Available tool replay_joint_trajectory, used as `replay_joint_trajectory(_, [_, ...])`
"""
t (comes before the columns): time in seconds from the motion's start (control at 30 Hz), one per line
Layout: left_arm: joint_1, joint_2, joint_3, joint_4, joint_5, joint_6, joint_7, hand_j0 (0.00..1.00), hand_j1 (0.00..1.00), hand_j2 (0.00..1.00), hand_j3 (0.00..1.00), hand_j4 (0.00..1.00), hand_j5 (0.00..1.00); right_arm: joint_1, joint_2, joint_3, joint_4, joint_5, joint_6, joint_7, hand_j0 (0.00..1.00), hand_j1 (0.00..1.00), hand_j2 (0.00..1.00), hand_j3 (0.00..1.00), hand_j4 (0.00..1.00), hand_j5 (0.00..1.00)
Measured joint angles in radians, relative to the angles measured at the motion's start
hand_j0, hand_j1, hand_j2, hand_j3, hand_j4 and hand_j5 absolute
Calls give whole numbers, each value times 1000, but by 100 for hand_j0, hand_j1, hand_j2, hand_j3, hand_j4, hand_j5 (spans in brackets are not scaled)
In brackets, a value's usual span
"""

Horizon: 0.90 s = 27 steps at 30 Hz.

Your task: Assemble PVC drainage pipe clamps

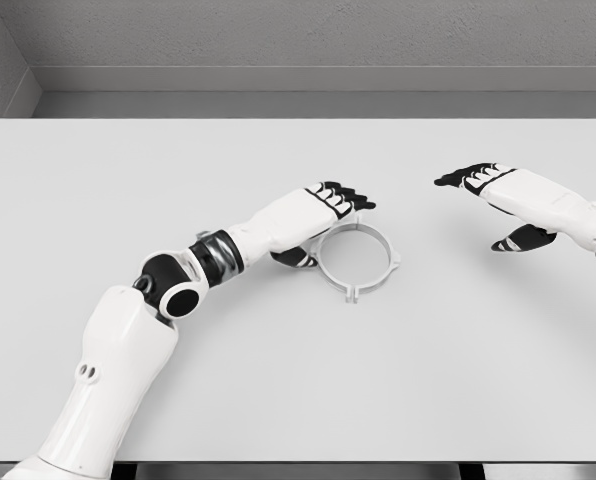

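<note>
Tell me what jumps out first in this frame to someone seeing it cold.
First the white ring-shaped pipe clamp, lying flat near the middle of the pale table, with small tabs on its rim. The left hand sits at the ring's upper left edge, fingers extended over the rim; whether it grips the ring can't be told. The right hand is apart on the right, open, holding nothing.

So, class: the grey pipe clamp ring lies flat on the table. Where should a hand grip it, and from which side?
Probably the clamp ring's right-hand band, coming from above and the right with the right hand, which is open and free. The ring lies flat and hollow, so a finger can go inside and the thumb outside. The left hand already covers its left edge.
</note>
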<state>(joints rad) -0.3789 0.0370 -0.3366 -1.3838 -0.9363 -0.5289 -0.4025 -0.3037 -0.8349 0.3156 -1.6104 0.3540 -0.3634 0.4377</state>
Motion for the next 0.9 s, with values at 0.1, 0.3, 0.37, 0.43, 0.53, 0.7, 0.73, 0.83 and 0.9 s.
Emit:
replay_joint_trajectory(0.1, [0, -1, -1, -1, 0, 0, 0, 100, 100, 100, 100, 100, 100, 0, 0, -1, 0, 0, 0, 0, 100, 100, 100, 100, 100, 100])
replay_joint_trajectory(0.3, [3, -4, -3, -9, -1, 1, 0, 100, 100, 100, 100, 100, 100, 2, 0, 0, 0, 0, 0, -1, 100, 100, 100, 100, 100, 100])
replay_joint_trajectory(0.37, [3, -5, -5, -11, -1, 2, 0, 100, 100, 100, 100, 100, 100, 2, 0, 0, -1, 0, 0, -1, 100, 100, 100, 100, 100, 100])
replay_joint_trajectory(0.43, [5, -6, -5, -14, -1, 2, 0, 100, 100, 100, 100, 100, 100, 0, 0, 0, -1, 0, 0, -1, 100, 100, 100, 100, 100, 100])
replay_joint_trajectory(0.53, [11, -6, -6, -18, -1, 2, 0, 100, 100, 100, 100, 100, 100, 2, 0, 1, -1, 0, 0, -1, 100, 100, 100, 100, 100, 100])
replay_joint_trajectory(0.7, [15, 0, -1, -23, 1, 2, 1, 100, 100, 100, 100, 100, 100, 2, 0, 0, 0, 0, 0, -2, 100, 100, 100, 100, 100, 100])
replay_joint_trajectory(0.73, [15, 1, 1, -25, 1, 1, 1, 100, 100, 100, 100, 100, 100, 2, 0, 0, 0, 0, 0, -2, 100, 100, 100, 100, 100, 100])
replay_joint_trajectory(0.83, [15, 7, 8, -28, 7, -1, 1, 100, 100, 100, 100, 100, 100, 2, 0, -1, -1, 0, 0, -2, 100, 100, 100, 100, 100, 100])
replay_joint_trajectory(0.9, [55, 24, 27, -56, 13, -4, 1, 100, 100, 100, 100, 100, 100, 2, 0, -1, -1, -1, 0, -2, 100, 100, 100, 100, 100, 100])
